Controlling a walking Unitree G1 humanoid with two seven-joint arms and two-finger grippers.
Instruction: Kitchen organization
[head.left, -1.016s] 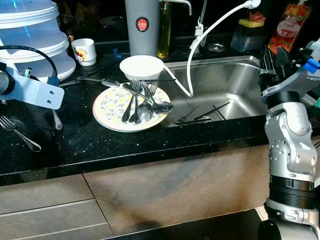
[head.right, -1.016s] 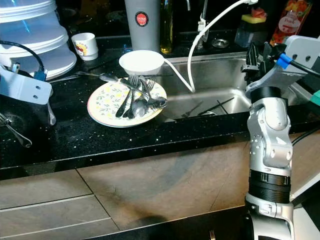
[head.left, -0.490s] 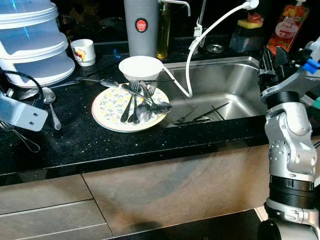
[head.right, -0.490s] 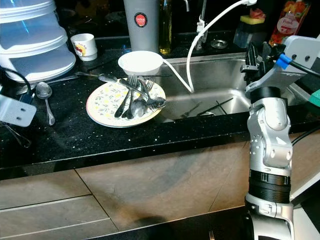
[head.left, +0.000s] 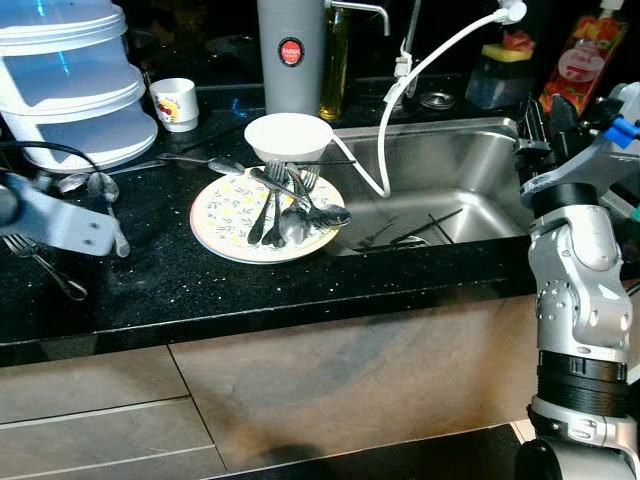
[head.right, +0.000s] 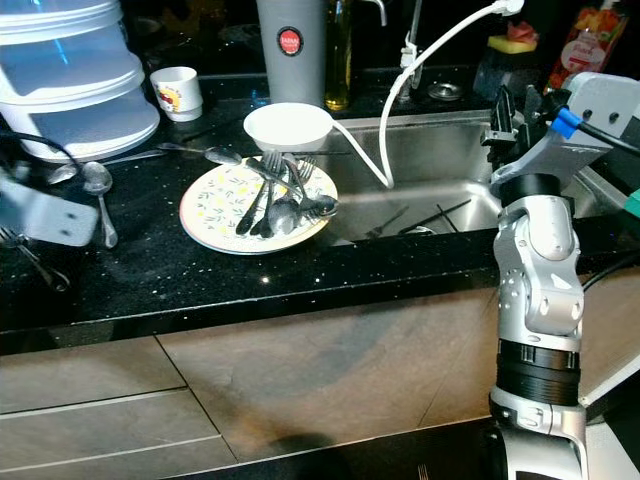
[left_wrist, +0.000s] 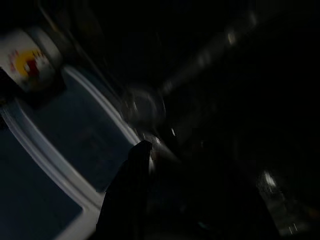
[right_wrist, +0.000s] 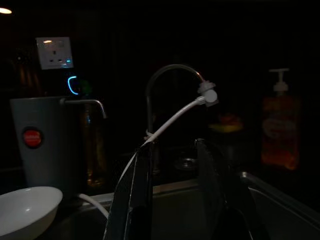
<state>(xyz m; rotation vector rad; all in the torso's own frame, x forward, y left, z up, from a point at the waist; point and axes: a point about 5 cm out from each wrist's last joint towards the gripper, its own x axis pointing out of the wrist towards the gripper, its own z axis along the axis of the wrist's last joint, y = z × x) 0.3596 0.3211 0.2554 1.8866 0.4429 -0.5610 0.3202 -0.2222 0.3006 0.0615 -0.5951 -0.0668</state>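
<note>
A flowered plate (head.left: 222, 215) on the black counter holds a pile of forks and spoons (head.left: 285, 205). A white bowl (head.left: 288, 135) stands at its far edge. A loose spoon (head.left: 101, 186) and a fork (head.left: 42, 265) lie on the counter to the left. My left arm's silver wrist bracket (head.left: 60, 225) hovers low between them. In the dark left wrist view, one black finger (left_wrist: 127, 200) points toward that spoon (left_wrist: 145, 107). My right gripper (head.left: 545, 115) is held up at the sink's right end, open and holding nothing, its fingers (right_wrist: 132, 200) apart.
The steel sink (head.left: 470, 150) holds some utensils (head.left: 400, 232), and a white hose (head.left: 420, 70) hangs into it. Stacked plastic containers (head.left: 70, 80), a printed cup (head.left: 178, 103), a grey cylinder (head.left: 290, 55) and an oil bottle (head.left: 335, 60) line the back. A soap bottle (head.left: 585, 60) stands far right.
My left arm came down lower over the counter toward the near left, uncovering the loose spoon, then edged slightly right again. The right arm stayed still. The camera shifted a little.
</note>
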